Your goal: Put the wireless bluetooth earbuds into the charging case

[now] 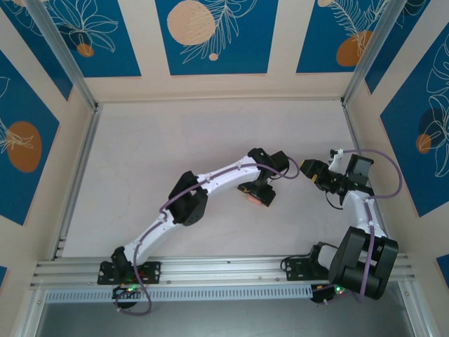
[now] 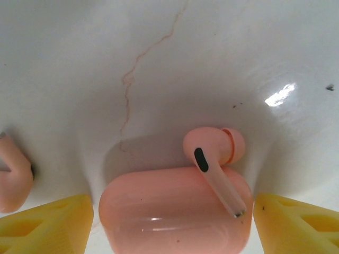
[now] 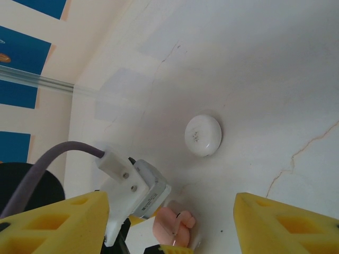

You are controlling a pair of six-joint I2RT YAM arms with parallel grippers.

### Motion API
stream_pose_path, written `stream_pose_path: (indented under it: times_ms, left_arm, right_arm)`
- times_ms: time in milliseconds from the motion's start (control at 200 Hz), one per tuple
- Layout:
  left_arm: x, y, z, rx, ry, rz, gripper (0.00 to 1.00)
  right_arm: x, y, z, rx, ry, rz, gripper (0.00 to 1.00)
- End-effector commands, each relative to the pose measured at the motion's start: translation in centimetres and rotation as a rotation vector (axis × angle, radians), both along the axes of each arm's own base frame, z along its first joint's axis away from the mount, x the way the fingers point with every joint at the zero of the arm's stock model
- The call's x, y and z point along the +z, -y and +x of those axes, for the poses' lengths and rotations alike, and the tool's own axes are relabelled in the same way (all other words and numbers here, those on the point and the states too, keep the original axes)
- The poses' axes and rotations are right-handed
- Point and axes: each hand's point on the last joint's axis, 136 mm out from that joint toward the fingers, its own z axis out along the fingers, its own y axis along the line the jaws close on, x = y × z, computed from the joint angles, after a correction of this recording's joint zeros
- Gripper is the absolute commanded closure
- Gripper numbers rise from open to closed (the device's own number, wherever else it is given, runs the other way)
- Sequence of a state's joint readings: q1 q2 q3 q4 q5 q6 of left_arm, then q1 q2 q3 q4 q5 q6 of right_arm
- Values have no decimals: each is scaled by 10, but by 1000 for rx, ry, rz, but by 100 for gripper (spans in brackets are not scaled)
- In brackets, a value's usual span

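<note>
The salmon-pink charging case [image 2: 169, 211] lies shut on the white table, seen close up in the left wrist view. One pink earbud [image 2: 212, 159] rests on top of its far right corner, with the stem slanting toward the right finger. My left gripper [image 2: 174, 225] is open, its yellow fingers [image 2: 47, 225] straddling the case with narrow gaps on each side. From above, the left gripper [image 1: 257, 191] hangs over a sliver of pink case [image 1: 250, 199]. My right gripper [image 3: 170, 206] is open and empty, hovering to the right [image 1: 313, 173] and pointing mostly sideways across the table.
A white round disc [image 3: 203, 135] lies on the table beyond the case. Another pink rounded piece [image 2: 13, 177] sits at the left edge of the left wrist view, cut off by the frame. The left wrist's camera mount [image 3: 135, 188] stands between the right gripper's fingers. Patterned walls enclose the table.
</note>
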State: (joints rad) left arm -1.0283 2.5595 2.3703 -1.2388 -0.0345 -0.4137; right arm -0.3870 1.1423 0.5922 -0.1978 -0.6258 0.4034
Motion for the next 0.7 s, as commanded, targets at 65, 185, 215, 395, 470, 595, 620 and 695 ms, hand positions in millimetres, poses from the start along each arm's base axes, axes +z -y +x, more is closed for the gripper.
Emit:
stream_pose_path:
  times_ms: [65,185,215,395,470,595,620,695]
  left_arm:
    - [-7,3,-8,-4,-14,18,23]
    - [-9,2,-5,-15,9,35,27]
    - [-9,2,-5,-17,13,35,28]
    - [-5,2,-2,-25,31,36,36]
    - [0,2,0,-34,47,31,37]
    - [11,1,4,-58,78,26,39]
    - [14,1,5,-62,85,25,39]
    - [22,-1,6,-80,102,22,40]
  right_arm:
    - [-1,-3,-4,24,4,13,36]
    - [0,-4,-4,26,4,17,36]
    - [-1,-4,-5,27,3,18,36]
    - [1,-5,-5,30,6,18,36]
    - [3,-5,-5,32,6,22,36]
    - [5,-6,-6,37,2,25,37]
    - [6,-6,-6,39,3,26,37]
    - [8,-7,-7,43,5,29,37]
